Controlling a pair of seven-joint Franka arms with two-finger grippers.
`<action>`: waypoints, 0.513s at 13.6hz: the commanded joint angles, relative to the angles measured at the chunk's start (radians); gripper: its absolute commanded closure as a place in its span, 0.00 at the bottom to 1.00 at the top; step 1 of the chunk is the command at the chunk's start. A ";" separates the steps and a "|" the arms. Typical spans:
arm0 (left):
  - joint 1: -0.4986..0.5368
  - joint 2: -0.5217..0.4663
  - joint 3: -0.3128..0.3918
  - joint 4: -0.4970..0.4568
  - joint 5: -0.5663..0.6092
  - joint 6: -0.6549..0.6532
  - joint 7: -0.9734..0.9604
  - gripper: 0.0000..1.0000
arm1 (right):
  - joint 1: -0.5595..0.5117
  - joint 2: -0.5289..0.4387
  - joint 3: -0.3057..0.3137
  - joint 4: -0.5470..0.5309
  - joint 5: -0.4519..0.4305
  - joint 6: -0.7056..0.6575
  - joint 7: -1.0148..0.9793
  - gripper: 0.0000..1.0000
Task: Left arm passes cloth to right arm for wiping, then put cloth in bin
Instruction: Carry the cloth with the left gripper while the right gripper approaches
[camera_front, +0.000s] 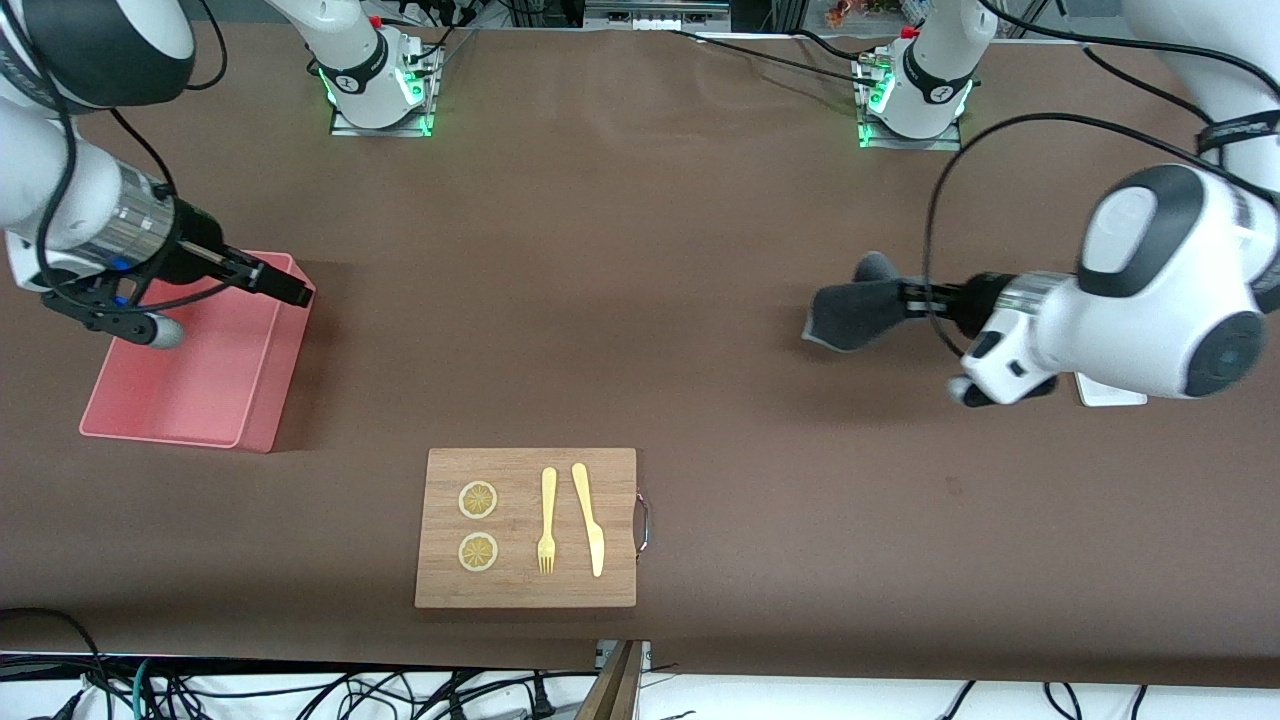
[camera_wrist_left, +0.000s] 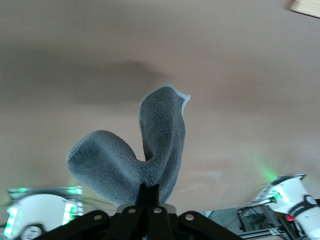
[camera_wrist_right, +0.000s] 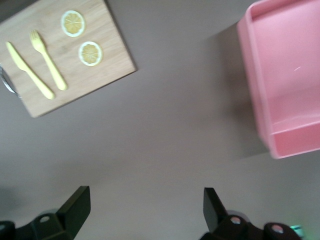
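My left gripper (camera_front: 905, 298) is shut on the dark grey cloth (camera_front: 853, 310) and holds it up in the air over the bare table at the left arm's end. In the left wrist view the cloth (camera_wrist_left: 145, 150) flops out in two folds from the shut fingers (camera_wrist_left: 150, 192). My right gripper (camera_front: 290, 285) is open and empty, up over the rim of the salmon-pink bin (camera_front: 200, 380) at the right arm's end. Its fingertips (camera_wrist_right: 80, 202) stand wide apart in the right wrist view, with the bin (camera_wrist_right: 285, 85) to one side.
A wooden board (camera_front: 527, 527) lies near the front camera with two lemon slices (camera_front: 478, 500), a yellow fork (camera_front: 547, 520) and a yellow knife (camera_front: 589, 518). A white tray (camera_front: 1110, 393) shows partly under the left arm.
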 joint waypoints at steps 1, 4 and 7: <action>-0.056 0.027 0.015 0.075 -0.128 -0.014 -0.125 1.00 | 0.062 0.043 -0.006 0.014 0.033 0.056 0.186 0.00; -0.066 0.054 0.016 0.093 -0.339 0.055 -0.303 1.00 | 0.117 0.103 -0.003 0.014 0.146 0.148 0.458 0.00; -0.082 0.065 0.016 0.093 -0.469 0.110 -0.409 1.00 | 0.188 0.149 -0.001 0.016 0.161 0.243 0.642 0.00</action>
